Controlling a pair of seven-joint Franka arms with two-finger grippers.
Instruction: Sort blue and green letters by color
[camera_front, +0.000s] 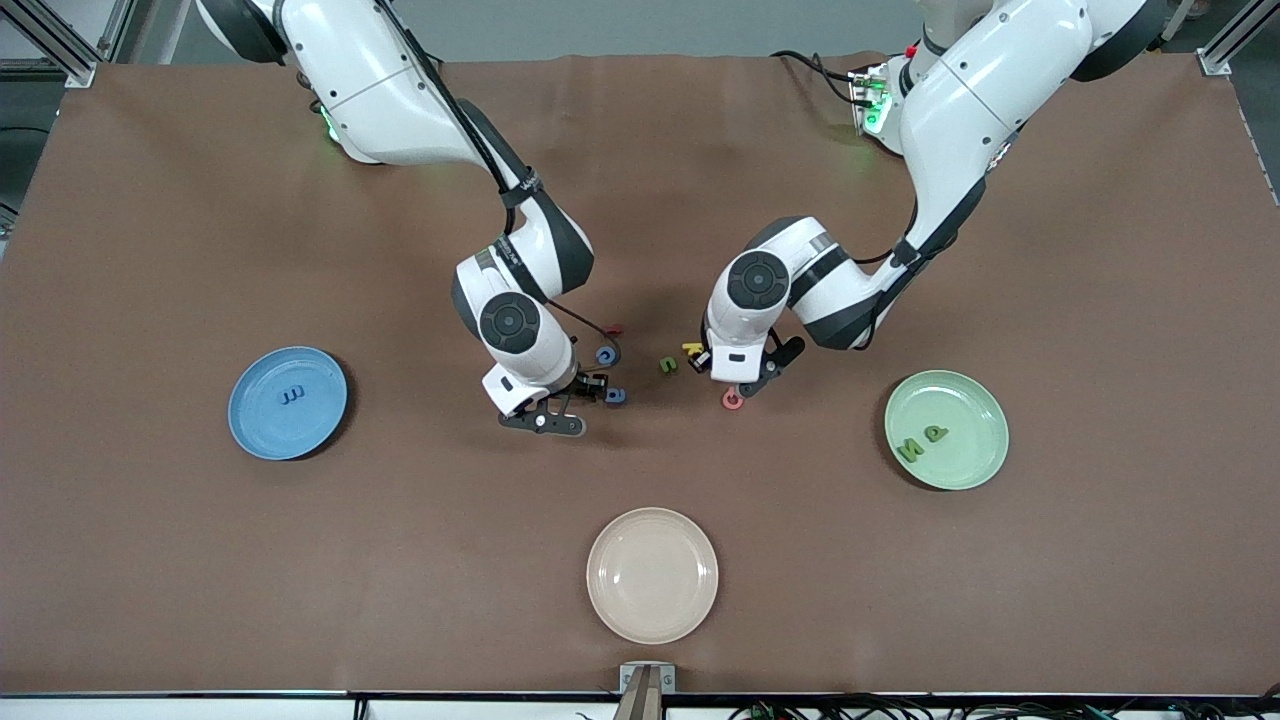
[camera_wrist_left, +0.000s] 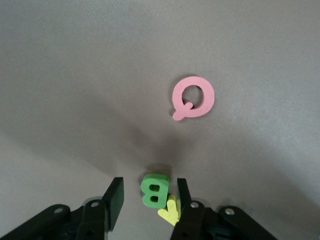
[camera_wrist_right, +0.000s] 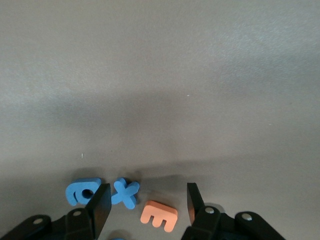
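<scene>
While both arms were low over the cluster of letters at mid-table, neither had a firm hold yet; the left gripper (camera_wrist_left: 147, 200) stood partly open, its fingers straddling a green B (camera_wrist_left: 154, 189) without pressing it, with a yellow letter (camera_wrist_left: 171, 211) touching the B and lying against one finger; the pink ring-shaped letter (camera_wrist_left: 193, 97) lay apart from them on the mat; the right gripper (camera_wrist_right: 146, 202) stood partly open around a blue X (camera_wrist_right: 125, 192) and an orange E (camera_wrist_right: 159, 215), nothing clamped, and a blue a-shaped letter (camera_wrist_right: 82, 191) sat just outside one finger; a green letter (camera_front: 667, 365) lay between the two arms; the blue plate (camera_front: 250, 430) held one blue letter (camera_front: 291, 397) and the green plate (camera_front: 985, 450) two green letters (camera_front: 924, 442); the cream plate (camera_front: 610, 610) held nothing

Risks, as judged: closing the left fingers could trap the yellow letter with the B and carry it to the green plate; the right gripper could shut on the orange E alongside or instead of the X, since both lay inside its span; either close could nudge neighbours; the wrists worked near each other, so contact was possible
</scene>
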